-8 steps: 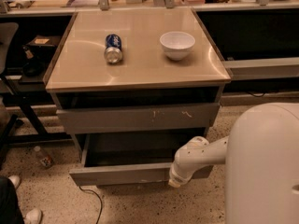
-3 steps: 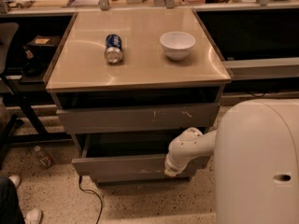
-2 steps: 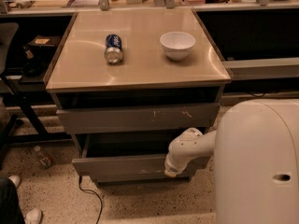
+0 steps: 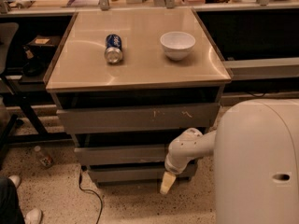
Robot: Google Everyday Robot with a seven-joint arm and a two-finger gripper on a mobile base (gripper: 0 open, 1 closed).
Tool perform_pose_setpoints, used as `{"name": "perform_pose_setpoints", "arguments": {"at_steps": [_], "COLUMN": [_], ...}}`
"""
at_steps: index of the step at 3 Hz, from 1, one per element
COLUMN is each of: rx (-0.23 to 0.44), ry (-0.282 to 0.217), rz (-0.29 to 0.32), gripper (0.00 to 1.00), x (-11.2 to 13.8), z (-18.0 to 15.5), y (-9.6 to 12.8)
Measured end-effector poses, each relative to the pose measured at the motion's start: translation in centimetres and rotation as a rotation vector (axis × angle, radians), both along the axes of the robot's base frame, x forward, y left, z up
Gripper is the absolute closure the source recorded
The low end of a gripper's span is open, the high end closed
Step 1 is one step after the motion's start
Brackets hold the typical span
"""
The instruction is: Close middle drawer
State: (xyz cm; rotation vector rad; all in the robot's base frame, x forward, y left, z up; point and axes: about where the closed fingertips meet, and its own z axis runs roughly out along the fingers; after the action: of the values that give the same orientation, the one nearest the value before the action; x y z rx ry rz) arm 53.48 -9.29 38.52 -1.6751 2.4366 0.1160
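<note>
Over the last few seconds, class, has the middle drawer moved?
Yes. The middle drawer has slid inward; its front now sits nearly under the scratched drawer front above it. The gripper hangs just below the middle drawer's right end.

It looked like a lab or workshop: a grey drawer cabinet (image 4: 117,119) with a tan worktop (image 4: 140,71) stood on speckled floor (image 4: 126,205), cluttered benches (image 4: 60,2) ran behind, and the robot's jaws hung low before the cabinet's lowest front.
</note>
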Motion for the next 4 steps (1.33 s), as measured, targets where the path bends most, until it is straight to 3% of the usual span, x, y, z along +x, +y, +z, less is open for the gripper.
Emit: {"name": "perform_pose_setpoints", "arguments": {"at_steps": [1, 2, 4], "rx": [0.000, 0.000, 0.000], "ry": [0.000, 0.000, 0.000], "rz": [0.000, 0.000, 0.000], "gripper": [0.00, 0.19, 0.65], "x": [0.00, 0.00, 0.01], "z": [0.00, 0.00, -0.01], "y": [0.00, 0.00, 0.00]}}
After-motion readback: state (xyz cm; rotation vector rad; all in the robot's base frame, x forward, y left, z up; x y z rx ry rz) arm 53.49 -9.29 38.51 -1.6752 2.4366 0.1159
